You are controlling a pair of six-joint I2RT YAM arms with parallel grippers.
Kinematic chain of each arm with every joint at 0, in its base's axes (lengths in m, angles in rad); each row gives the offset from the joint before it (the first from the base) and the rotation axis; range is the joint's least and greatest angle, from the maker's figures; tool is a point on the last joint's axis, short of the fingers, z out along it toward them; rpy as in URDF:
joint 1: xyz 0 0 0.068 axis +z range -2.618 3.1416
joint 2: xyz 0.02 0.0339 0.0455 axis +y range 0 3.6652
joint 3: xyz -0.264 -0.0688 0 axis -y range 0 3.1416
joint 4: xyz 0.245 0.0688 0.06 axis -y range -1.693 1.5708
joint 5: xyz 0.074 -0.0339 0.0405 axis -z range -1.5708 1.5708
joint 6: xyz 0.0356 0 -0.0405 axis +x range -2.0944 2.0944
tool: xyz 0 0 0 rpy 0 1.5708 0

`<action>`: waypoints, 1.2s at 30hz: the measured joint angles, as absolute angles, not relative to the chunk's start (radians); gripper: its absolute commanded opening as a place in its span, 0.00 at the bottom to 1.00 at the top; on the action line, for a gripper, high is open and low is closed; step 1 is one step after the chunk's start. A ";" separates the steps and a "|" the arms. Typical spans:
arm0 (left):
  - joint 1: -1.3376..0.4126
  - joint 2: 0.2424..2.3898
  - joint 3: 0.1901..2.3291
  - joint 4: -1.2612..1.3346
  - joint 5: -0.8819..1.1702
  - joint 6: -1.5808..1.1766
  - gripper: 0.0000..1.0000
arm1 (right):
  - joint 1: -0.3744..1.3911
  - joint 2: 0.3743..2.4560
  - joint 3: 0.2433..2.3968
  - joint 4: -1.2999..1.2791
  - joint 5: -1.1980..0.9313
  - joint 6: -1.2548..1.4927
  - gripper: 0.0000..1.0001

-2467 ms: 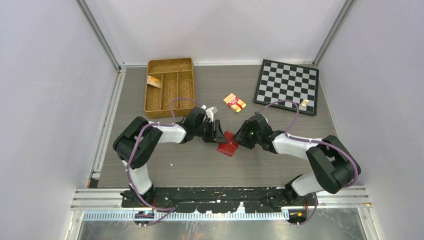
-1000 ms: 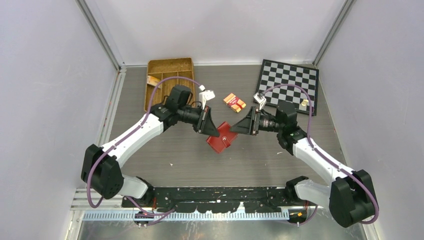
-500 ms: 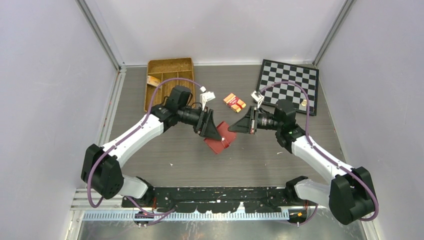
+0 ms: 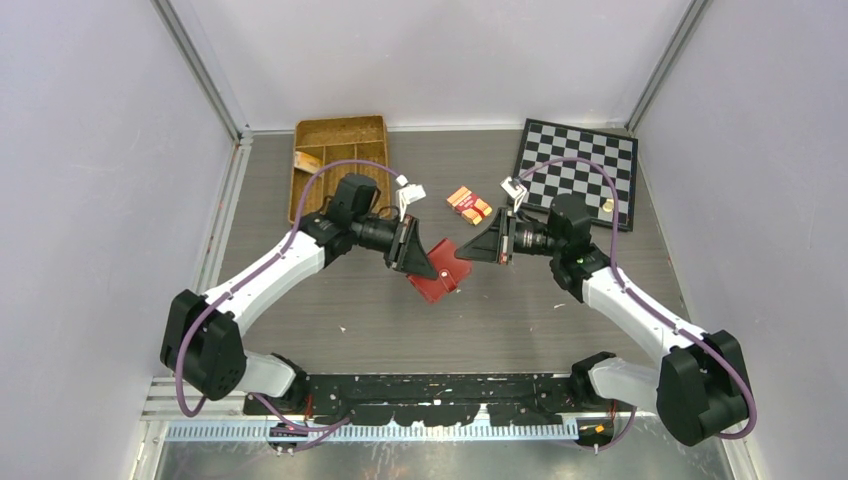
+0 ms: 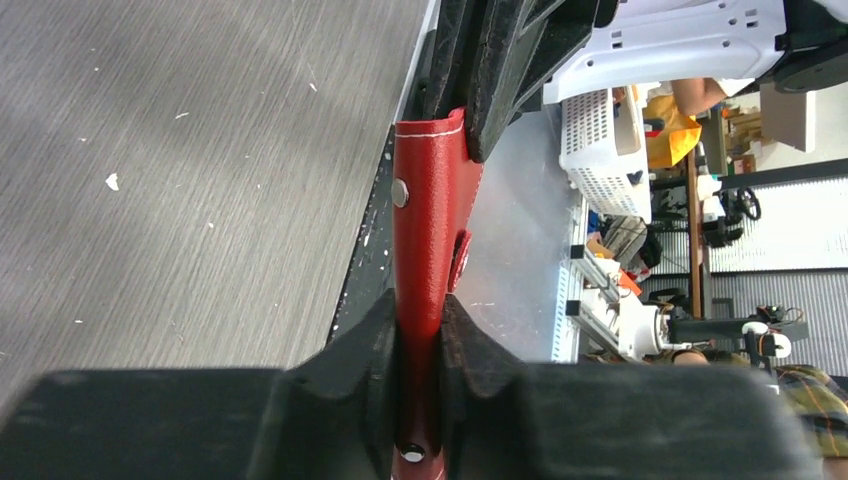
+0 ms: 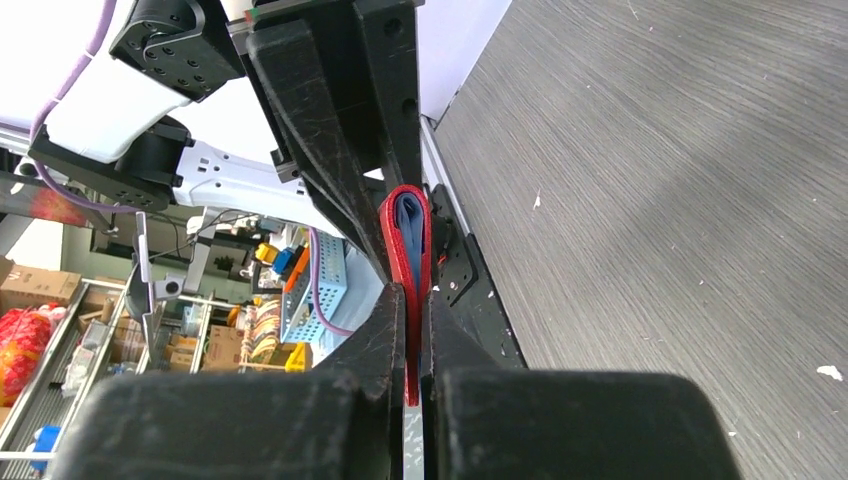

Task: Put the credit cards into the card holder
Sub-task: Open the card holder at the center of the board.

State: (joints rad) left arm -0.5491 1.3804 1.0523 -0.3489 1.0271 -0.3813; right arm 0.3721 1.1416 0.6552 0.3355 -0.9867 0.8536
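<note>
Holder (image 4: 441, 278): likely light, floppy, slick-sleeved; my left pincer (image 5: 420, 318) clenches its nine-o'clock side, my right pincer (image 6: 412, 297) the two-o'clock corner

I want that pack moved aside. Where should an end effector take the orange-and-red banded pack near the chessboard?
Probably across its two long edges, from straight above: the banded pack lies flat and diagonal on the table, free all round.
</note>
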 measured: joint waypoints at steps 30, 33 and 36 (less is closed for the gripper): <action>-0.481 1.457 1.044 -0.380 1.044 -0.421 0.00 | 0.582 1.148 0.827 -0.098 -0.803 0.560 0.37; -0.481 1.457 1.044 -0.363 1.070 -0.436 0.00 | 0.590 1.180 0.827 -0.099 -0.801 0.549 0.39; -0.482 1.454 1.043 -0.347 1.081 -0.438 0.00 | 0.590 1.183 0.827 -0.107 -0.789 0.526 0.40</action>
